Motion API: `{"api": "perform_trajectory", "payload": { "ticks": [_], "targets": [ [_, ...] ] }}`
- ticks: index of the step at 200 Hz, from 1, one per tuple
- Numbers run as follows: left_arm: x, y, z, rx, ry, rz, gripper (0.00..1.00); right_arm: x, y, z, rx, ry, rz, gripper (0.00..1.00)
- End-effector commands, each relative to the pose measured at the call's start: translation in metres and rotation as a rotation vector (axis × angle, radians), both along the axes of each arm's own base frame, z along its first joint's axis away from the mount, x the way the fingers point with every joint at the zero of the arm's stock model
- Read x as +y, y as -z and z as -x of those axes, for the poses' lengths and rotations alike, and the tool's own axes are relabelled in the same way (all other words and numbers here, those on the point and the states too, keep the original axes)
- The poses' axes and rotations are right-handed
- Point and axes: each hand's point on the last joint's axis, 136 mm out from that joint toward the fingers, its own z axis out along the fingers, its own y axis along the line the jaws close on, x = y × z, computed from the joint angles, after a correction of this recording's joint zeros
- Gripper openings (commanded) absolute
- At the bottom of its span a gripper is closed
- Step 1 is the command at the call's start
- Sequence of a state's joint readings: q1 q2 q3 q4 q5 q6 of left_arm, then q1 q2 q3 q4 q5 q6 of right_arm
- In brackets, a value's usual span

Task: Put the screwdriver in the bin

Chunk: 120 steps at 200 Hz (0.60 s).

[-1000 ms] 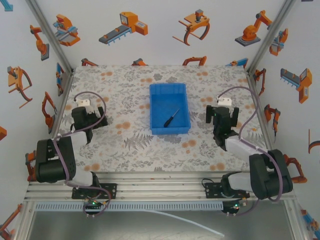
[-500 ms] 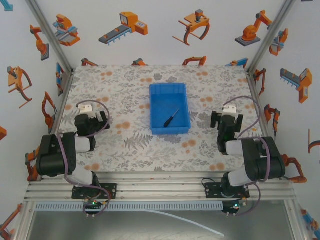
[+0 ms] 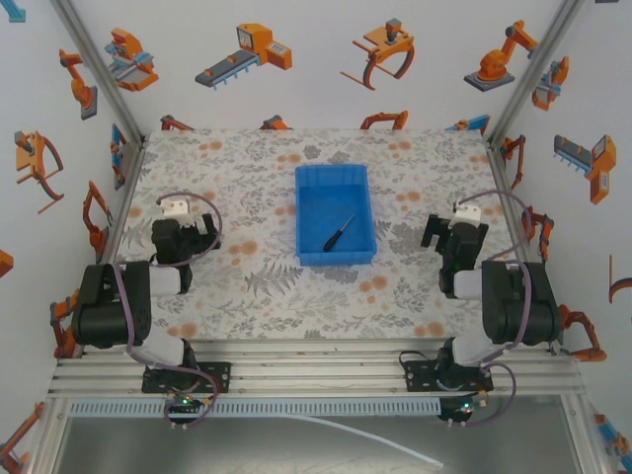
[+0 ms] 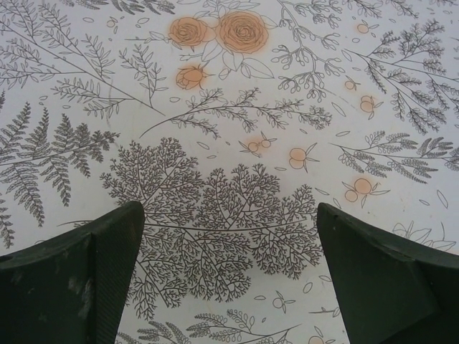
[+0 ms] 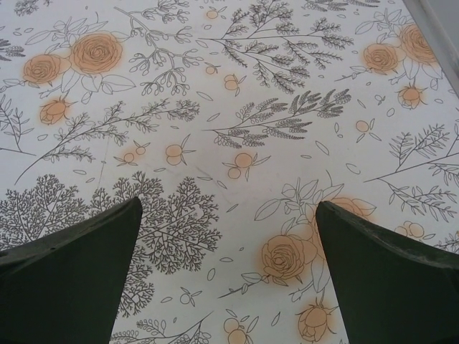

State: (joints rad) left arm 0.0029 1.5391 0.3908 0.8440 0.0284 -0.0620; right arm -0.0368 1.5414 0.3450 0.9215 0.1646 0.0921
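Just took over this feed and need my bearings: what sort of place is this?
Probably a lab robot-testing enclosure, not a real workshop: aluminium frame posts edge white walls printed with robot cartoons, there is a floral-print tabletop, and the blue bin holding the screwdriver sits mid-table.

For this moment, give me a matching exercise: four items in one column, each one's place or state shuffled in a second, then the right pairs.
Column one:
1. screwdriver
2. bin
3. left pincer
4. right pincer

Column two:
A. open and empty, right of the bin
B. lying slantwise on a blue floor
C. on the flowered table, between the two pincers
D. open and empty, left of the bin

Pairs: 1-B; 2-C; 3-D; 4-A
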Motion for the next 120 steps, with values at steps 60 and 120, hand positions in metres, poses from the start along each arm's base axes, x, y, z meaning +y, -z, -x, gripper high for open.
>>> {"api": "perform_trajectory", "payload": {
  "ticks": [60, 120],
  "targets": [
    [0.0019, -0.0030, -0.0043, -0.003, -0.005, -0.028, 0.97, 0.0119, -0.0039, -0.0086, -0.002, -0.072, -0.025, 0.99],
    [0.0020, -0.0032, -0.0043, -0.004, -0.005, -0.029, 0.97, 0.0119, -0.0037, -0.0087, 0.000, -0.072, -0.026, 0.99]
  ]
}}
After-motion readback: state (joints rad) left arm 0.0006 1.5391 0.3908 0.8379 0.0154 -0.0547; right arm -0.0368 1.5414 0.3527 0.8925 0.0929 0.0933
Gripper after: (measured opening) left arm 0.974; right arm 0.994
